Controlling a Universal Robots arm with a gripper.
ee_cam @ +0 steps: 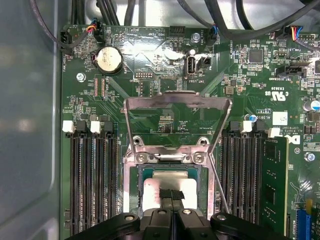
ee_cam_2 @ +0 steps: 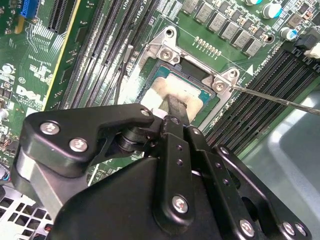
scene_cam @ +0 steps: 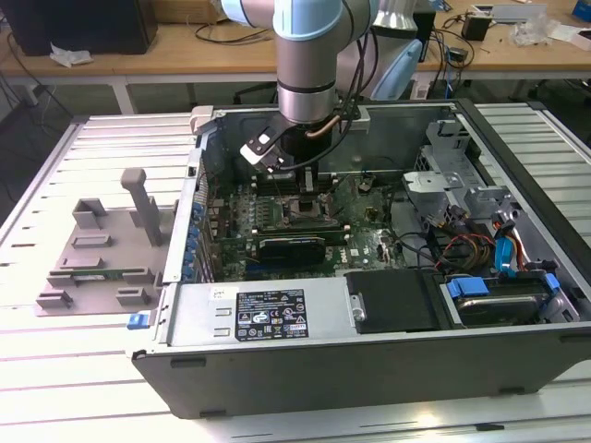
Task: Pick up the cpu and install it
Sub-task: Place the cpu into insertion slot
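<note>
Silvery metal marks the top of the cpu, which lies flat inside the socket on the green circuit board of an open computer case. The arm reaches down into the case directly above the socket. Its tool is clenched: the two black fingers are pressed together with nothing between them, their tips over the middle of the cpu. Whether they touch its face cannot be told. In the second wrist view the cpu appears just beyond the tool's tip. The socket's hinged metal frame is swung open, away from the cpu. A thin lever rod runs out from one corner of the socket. Black memory slots flank the socket on both sides, and one green memory stick stands in the outermost slot on one side. A round coin battery sits beyond the open frame. Outside the case, to the exterior view's left of the socket, a grey tray rests on the slatted bench.
</note>
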